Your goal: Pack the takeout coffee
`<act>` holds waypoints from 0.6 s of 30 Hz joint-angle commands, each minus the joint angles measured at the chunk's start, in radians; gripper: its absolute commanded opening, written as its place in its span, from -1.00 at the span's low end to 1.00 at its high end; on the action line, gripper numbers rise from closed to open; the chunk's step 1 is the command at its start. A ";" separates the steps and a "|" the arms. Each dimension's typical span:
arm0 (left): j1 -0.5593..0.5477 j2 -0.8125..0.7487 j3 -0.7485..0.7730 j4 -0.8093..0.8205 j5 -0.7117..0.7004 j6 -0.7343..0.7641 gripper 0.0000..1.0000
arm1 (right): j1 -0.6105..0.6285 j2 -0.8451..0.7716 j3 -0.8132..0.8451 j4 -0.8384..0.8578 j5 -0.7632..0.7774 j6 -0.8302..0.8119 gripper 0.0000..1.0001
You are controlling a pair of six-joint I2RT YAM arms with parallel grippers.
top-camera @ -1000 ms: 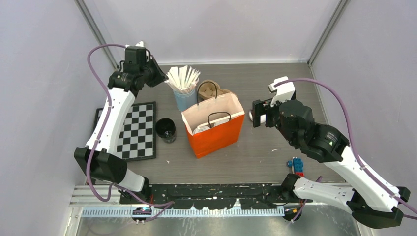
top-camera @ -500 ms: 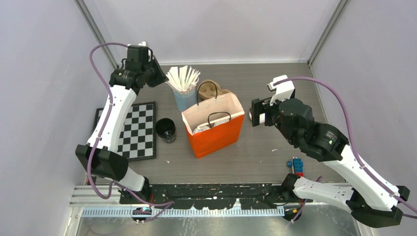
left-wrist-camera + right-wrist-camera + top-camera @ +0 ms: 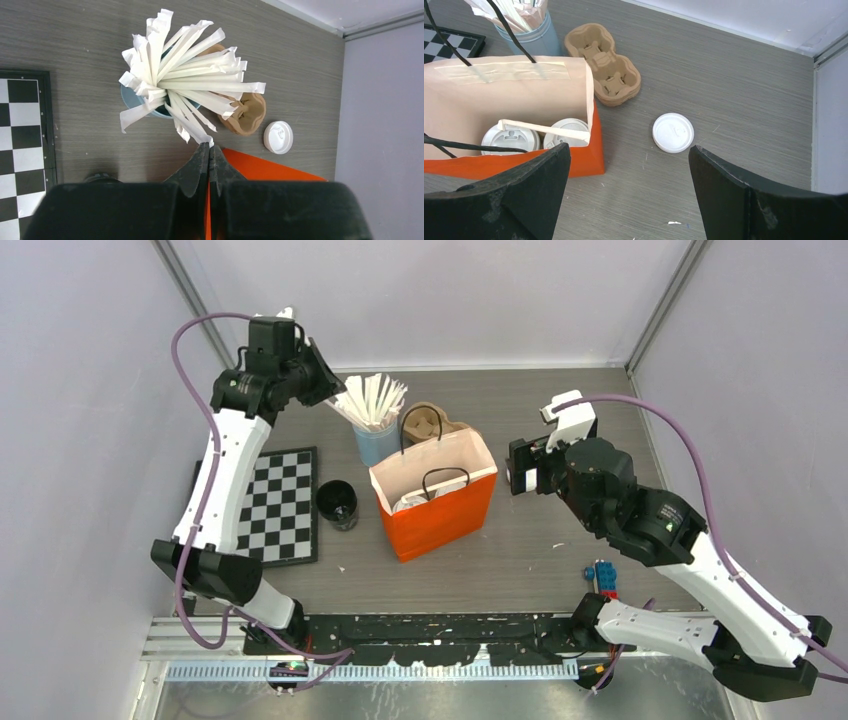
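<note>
Grey table [image 3: 560,400] — orange bag [image 3: 440,518] standing, checkerboard [image 3: 280,505], dark lidless cup [image 3: 337,504], light-blue cup of sticks [image 3: 375,445], brown cup carrier [image 3: 603,65], loose white lid [image 3: 673,132].

Two lidded cups [image 3: 510,139]; one lidless cup [image 3: 337,503]; one loose lid [image 3: 673,132]; one orange bag [image 3: 440,518]; one carrier [image 3: 603,65].

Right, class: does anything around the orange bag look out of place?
Yes. A white lid lies loose on the table right of the orange bag, while a dark cup left of it stands uncovered.
</note>
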 commanded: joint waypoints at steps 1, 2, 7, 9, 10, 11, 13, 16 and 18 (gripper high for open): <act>-0.007 -0.014 0.083 -0.050 0.003 0.052 -1.00 | -0.003 0.011 0.020 0.045 -0.007 -0.039 0.83; -0.007 -0.018 0.101 -0.065 -0.002 0.064 -1.00 | -0.003 0.012 0.026 0.049 -0.008 -0.044 0.83; -0.009 -0.052 0.131 -0.066 -0.002 0.091 -1.00 | -0.004 0.009 0.044 0.126 -0.027 -0.074 0.83; -0.009 -0.063 0.145 -0.072 0.008 0.093 -1.00 | -0.003 0.013 0.051 0.175 -0.059 -0.089 0.83; -0.009 -0.065 0.155 -0.080 0.016 0.093 -1.00 | -0.003 0.015 0.055 0.193 -0.085 -0.097 0.83; -0.009 -0.064 0.170 -0.092 0.024 0.094 -1.00 | -0.003 0.020 0.060 0.224 -0.106 -0.103 0.84; -0.009 -0.065 0.208 -0.120 0.049 0.092 -1.00 | -0.003 0.035 0.073 0.255 -0.129 -0.106 0.83; -0.011 -0.065 0.287 -0.176 0.076 0.096 -1.00 | -0.004 0.067 0.105 0.271 -0.131 -0.109 0.82; -0.010 -0.068 0.338 -0.212 0.091 0.112 -1.00 | -0.003 0.083 0.119 0.281 -0.135 -0.114 0.82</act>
